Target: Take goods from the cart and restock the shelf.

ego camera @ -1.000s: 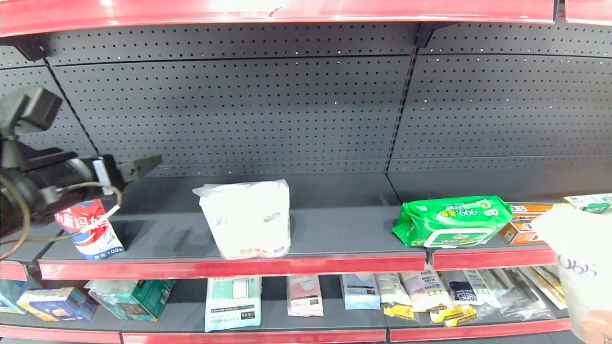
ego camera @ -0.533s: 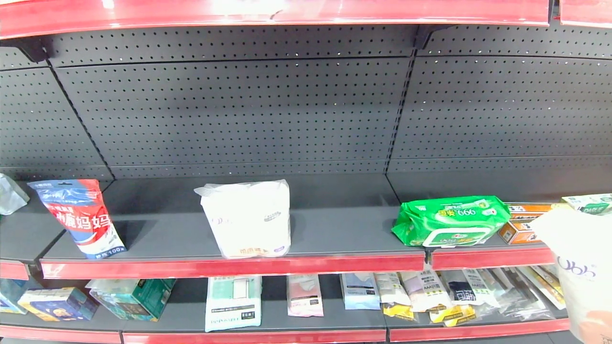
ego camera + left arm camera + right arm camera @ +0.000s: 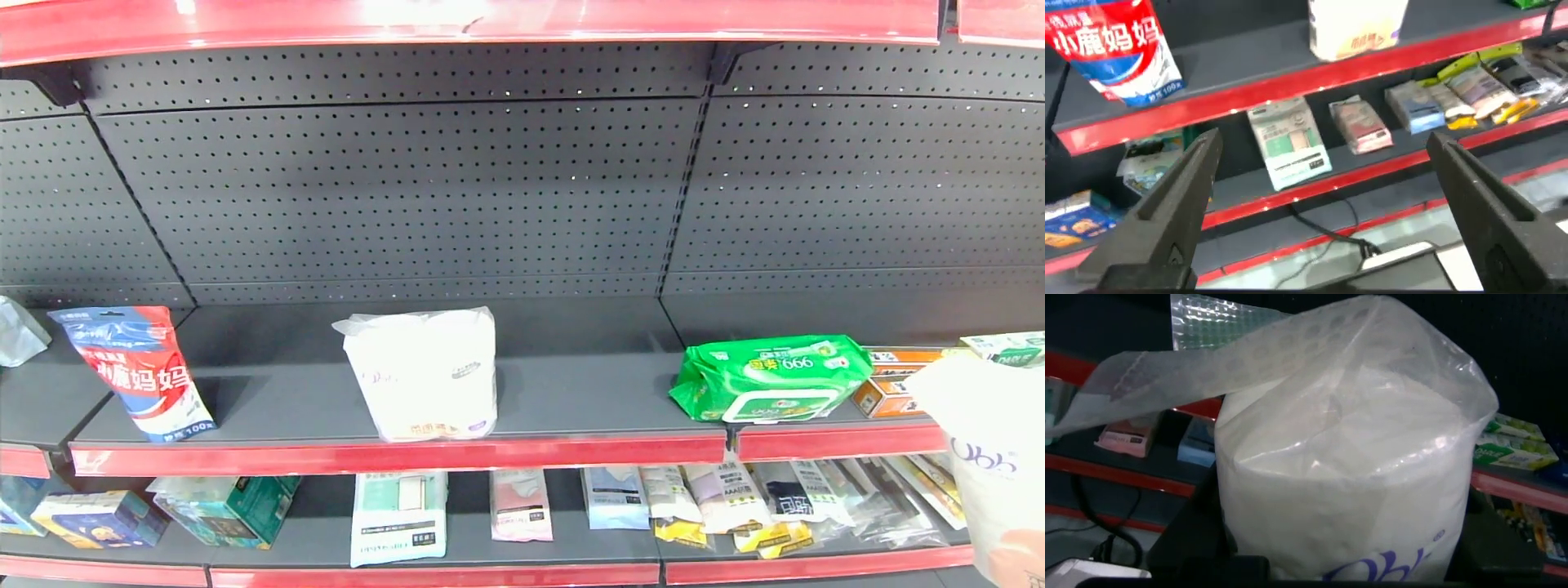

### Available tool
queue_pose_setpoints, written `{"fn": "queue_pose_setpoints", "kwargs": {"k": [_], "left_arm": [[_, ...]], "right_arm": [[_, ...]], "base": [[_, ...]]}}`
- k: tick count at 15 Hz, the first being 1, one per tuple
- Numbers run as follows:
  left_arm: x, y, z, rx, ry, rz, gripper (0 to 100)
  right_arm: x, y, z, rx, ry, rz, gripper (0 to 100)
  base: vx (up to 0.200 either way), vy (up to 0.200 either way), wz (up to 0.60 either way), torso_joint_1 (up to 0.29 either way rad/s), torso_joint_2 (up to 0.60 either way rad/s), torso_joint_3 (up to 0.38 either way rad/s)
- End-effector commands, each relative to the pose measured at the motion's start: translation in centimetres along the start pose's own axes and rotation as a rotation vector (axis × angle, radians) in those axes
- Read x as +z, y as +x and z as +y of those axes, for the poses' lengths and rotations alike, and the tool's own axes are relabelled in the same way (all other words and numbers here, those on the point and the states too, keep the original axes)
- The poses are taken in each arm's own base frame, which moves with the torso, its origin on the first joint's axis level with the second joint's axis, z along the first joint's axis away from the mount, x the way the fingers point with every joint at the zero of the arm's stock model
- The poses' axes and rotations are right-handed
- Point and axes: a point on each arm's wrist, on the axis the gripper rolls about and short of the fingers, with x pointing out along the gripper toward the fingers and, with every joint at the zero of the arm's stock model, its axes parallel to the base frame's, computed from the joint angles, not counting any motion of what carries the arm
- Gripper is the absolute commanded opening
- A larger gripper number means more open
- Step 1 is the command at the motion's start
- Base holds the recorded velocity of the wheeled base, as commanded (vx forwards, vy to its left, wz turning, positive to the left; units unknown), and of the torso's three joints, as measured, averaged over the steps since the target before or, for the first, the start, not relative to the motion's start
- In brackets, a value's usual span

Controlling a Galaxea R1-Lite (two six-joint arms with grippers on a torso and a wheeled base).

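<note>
**Land the held pack beside its twin**

Head view: the white roll pack (image 3: 992, 465) hangs low at the right, off the shelf (image 3: 392, 456). Aim for the bare board beside the shelved pack (image 3: 424, 371).

Left wrist view: the left gripper (image 3: 1319, 212) gapes wide, empty.

Right wrist view: the right gripper (image 3: 1343, 547) clamps the pack's sides. Set it down upright.

We count two of the white kind, a shelved roll pack (image 3: 424, 371) and a held roll pack (image 3: 992, 465), one red-and-blue pouch (image 3: 139, 371), one green wipes pack (image 3: 771, 377), one mint-green sachet (image 3: 398, 514).
</note>
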Motion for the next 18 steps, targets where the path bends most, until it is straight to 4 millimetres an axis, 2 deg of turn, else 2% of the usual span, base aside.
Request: {"fn": "queue_pose_setpoints", "kwargs": {"k": [1, 6, 7, 10, 11, 13, 14, 16, 18], "left_arm": [[-0.8, 0.5, 0.0, 0.000, 0.005, 0.007, 100], [-1.1, 0.7, 0.0, -0.001, 0.006, 0.013, 100], [-1.1, 0.8, 0.0, -0.001, 0.006, 0.015, 100], [-1.1, 0.8, 0.0, 0.002, 0.008, 0.014, 100], [-1.2, 0.8, 0.0, 0.000, 0.006, 0.018, 100], [-1.6, 1.1, 0.0, 0.004, 0.008, 0.031, 100], [-2.1, 1.7, 0.0, 0.007, 0.003, 0.015, 100], [-3.0, 3.2, 0.0, 0.015, -0.018, -0.059, 100], [-3.8, 4.3, 0.1, 0.065, -0.071, -0.139, 100]], "right_arm": [[0.0, 0.1, 0.0, 0.004, 0.000, 0.005, 0], [0.2, 0.4, -0.1, 0.003, 0.000, 0.007, 0], [0.4, 0.3, -0.2, 0.000, -0.002, 0.000, 0], [2.0, 0.2, -0.6, 0.038, -0.006, -0.054, 0], [3.2, 0.7, -0.9, 0.076, -0.006, -0.089, 0], [4.7, 2.1, -1.4, 0.101, -0.007, -0.120, 0], [5.9, 4.3, -1.6, 0.150, -0.010, -0.146, 0], [6.7, 7.1, -1.1, 0.232, -0.003, -0.171, 0], [7.0, 8.4, -0.3, 0.306, 0.051, -0.160, 0]], "base": [[0.000, 0.000, 0.60, 0.002, 0.00, -0.002], [0.000, 0.000, 0.60, 0.007, 0.00, 0.001], [0.000, 0.000, 0.00, 0.000, 0.00, 0.000], [0.000, 0.000, 0.00, 0.000, 0.00, 0.000], [0.000, 0.000, 0.00, 0.000, 0.00, 0.000], [0.000, 0.000, 0.00, 0.000, 0.00, 0.000], [0.000, 0.000, 0.00, 0.000, 0.00, 0.000], [0.000, 0.000, 0.00, 0.000, 0.00, 0.000], [0.000, 0.000, 0.00, 0.000, 0.00, 0.000]]}}
